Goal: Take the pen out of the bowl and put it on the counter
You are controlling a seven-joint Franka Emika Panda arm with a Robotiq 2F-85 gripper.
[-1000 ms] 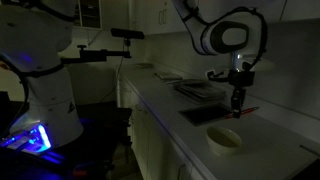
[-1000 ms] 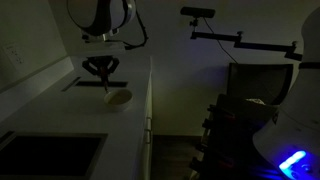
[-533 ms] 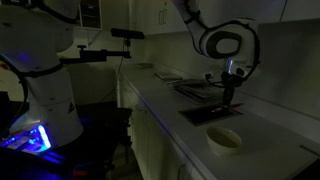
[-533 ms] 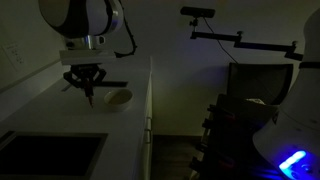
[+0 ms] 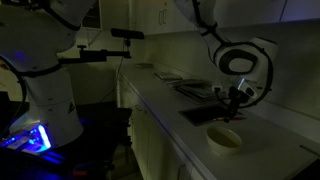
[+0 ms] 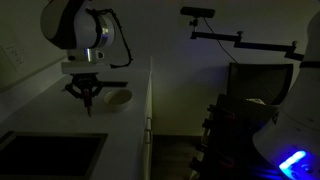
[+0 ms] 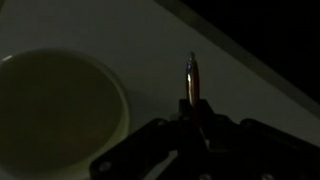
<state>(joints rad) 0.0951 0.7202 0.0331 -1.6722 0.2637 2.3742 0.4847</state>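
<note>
My gripper has its jaws drawn in narrow on the pen, pinching it nearer its middle. Part of the thin barrel sticks straight out past the jaws. In the wrist view the pen is over bare counter, just beside the bowl and clear of its rim, and the bowl looks empty. In an exterior view the pen is held nearly level across the jaws, with the bowl off to one side. The light is too dim for me to tell whether the tip touches the surface.

I judge the pen to be very light and stiff, so weight is no trouble and it will not bend. The barrel looks smooth and thin, so there is little for my pads to bite on. Even held nearer its middle, it could pivot or slide if the tip presses against the counter. This hold seems enough for a short lowering.

Being round, it will likely roll once I let go. I would lay it down low and flat, well away from the dark rectangular recess and the counter's edge.
</note>
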